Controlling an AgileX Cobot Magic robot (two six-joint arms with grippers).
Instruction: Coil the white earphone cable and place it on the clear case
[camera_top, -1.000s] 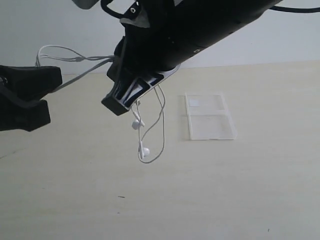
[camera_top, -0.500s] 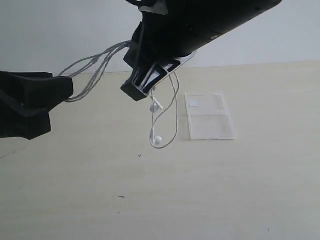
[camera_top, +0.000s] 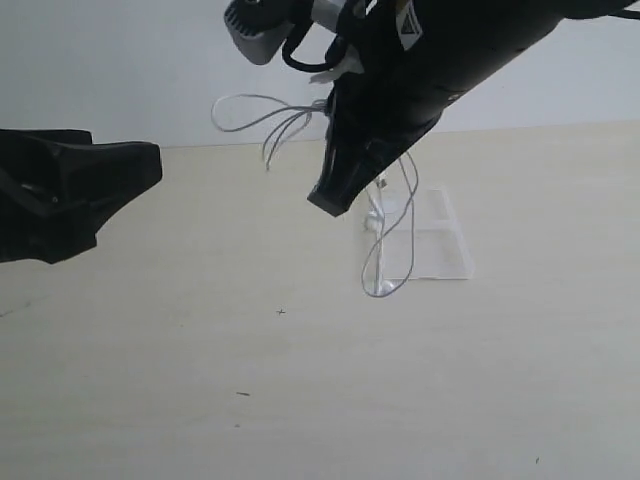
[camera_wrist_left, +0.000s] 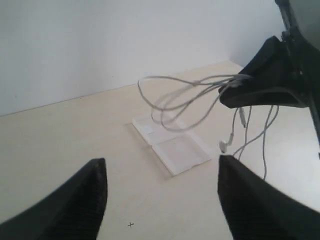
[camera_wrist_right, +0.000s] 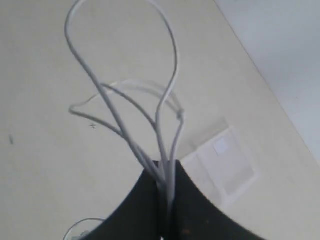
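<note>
Earphone cable (camera_wrist_right: 162, 172) (looped) perhaps over case (camera_top: 440, 250).

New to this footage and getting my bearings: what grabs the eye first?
The right gripper, high over the table, pinches the white earphone cable, its loops sticking out and earbud strands dangling near the clear case. The left gripper hangs open and empty at the left.

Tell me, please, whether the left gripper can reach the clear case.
Probably yes: the left gripper is open, empty, facing the clear case, though the white earphone cable dangling from the right gripper crowds it.
</note>
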